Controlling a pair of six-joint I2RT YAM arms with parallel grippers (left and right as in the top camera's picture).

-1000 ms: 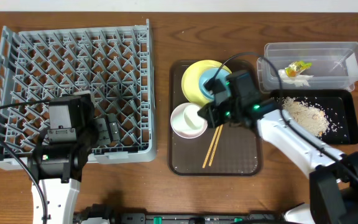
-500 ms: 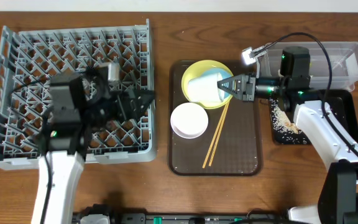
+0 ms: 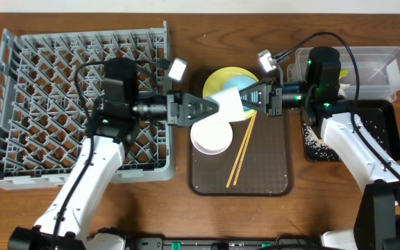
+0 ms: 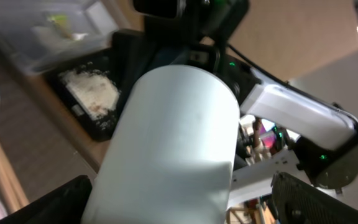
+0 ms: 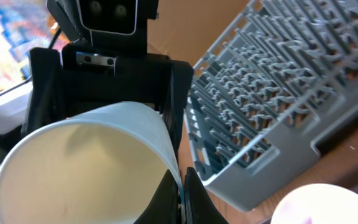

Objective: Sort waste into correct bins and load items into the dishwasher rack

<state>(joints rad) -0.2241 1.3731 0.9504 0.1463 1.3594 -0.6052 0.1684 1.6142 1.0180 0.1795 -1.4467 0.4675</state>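
- Only the snack wrapper (image 4: 57, 22) in the clear tub (image 3: 384, 61) has any print, and it is too blurred to read.
- The right gripper (image 3: 251, 97) is nipped onto the rim of the small pale cup (image 3: 230, 106). One finger is inside the mouth and one outside, nearly closed on the thin wall.
- The left gripper (image 3: 212, 109) meets the cup from the other end. Its jaws stand wide, one finger (image 4: 48, 202) each side of the closed end (the left wrist view shows a gap beside it, so no firm grip).
- The cup lies on its side in the air between the two grippers, over the brown serving tray (image 3: 269, 177).
- On that tray are the yellow plate (image 3: 216, 82) carrying the light blue bowl (image 3: 239, 85), the white bowl (image 3: 211, 134) and the chopsticks (image 3: 242, 149).
- The black tray (image 3: 386, 135) holds rice grains (image 3: 312, 137).
- The grey dishwasher rack (image 3: 54, 90) sits on the left.
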